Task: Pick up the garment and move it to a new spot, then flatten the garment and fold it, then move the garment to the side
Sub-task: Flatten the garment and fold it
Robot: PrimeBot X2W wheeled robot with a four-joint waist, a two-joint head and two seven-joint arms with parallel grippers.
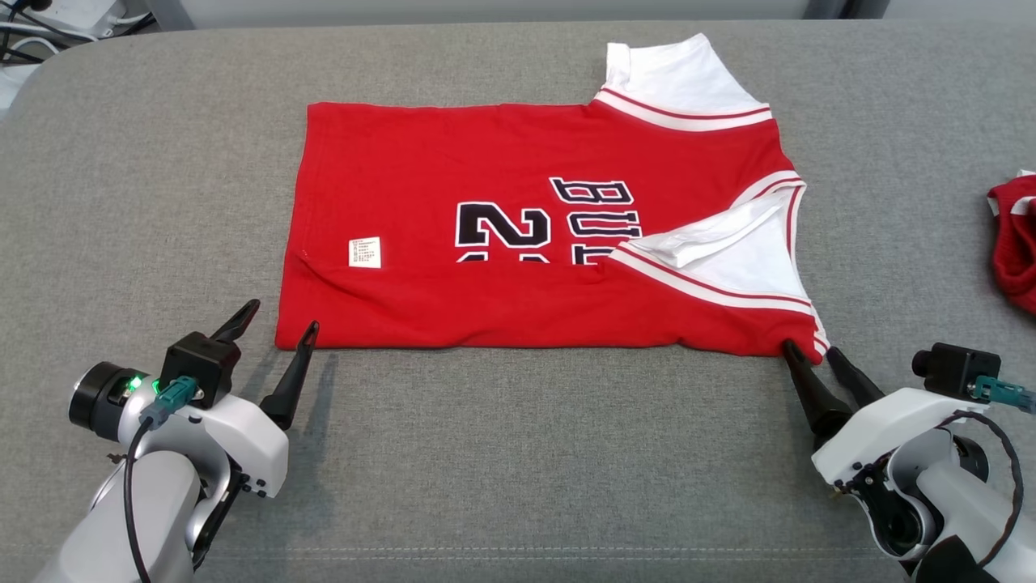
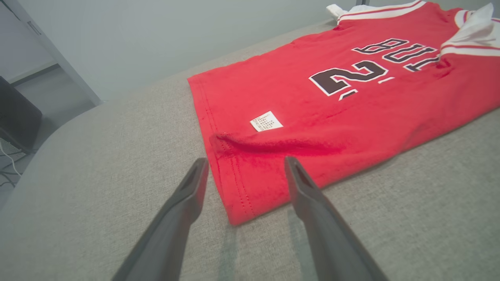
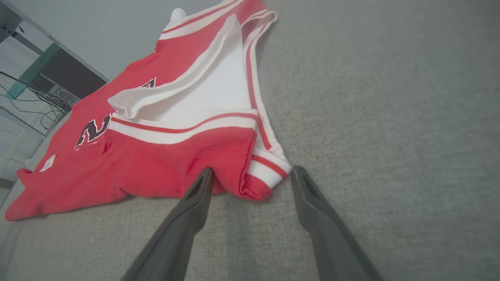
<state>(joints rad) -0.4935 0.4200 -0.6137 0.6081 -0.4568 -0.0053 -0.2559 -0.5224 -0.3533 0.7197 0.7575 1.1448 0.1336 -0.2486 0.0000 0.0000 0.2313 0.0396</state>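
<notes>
1. Nearest the head camera, the left hand (image 1: pixel 281 317) and the right hand (image 1: pixel 809 350) sit at the lower corners, both with fingers spread wide and holding nothing.
2. Beneath everything, the grey fabric-covered counter (image 1: pixel 518 453) spans the view.
3. On the counter's middle lies the red basketball jersey (image 1: pixel 453 162), spread flat and turned sideways, hem to the left and shoulders to the right. Its near long edge is folded up over the front, so the black number and lettering are cut off partway.
4. One white sleeve (image 1: pixel 680 77) sticks out at the far right; the other (image 1: pixel 728 251) lies folded in over the red cloth.
5. A second red garment (image 1: pixel 1016 243) lies bunched at the counter's right edge, well apart from the jersey.
6. In its wrist view, the left hand (image 2: pixel 245 160) straddles the near hem corner; whether it touches the cloth I cannot tell.
7. In the other wrist view, the right hand (image 3: pixel 252 169) straddles the near shoulder corner, one fingertip against the red fabric.
8. A small white label (image 1: pixel 364 252) lies on the jersey near the hem.
</notes>
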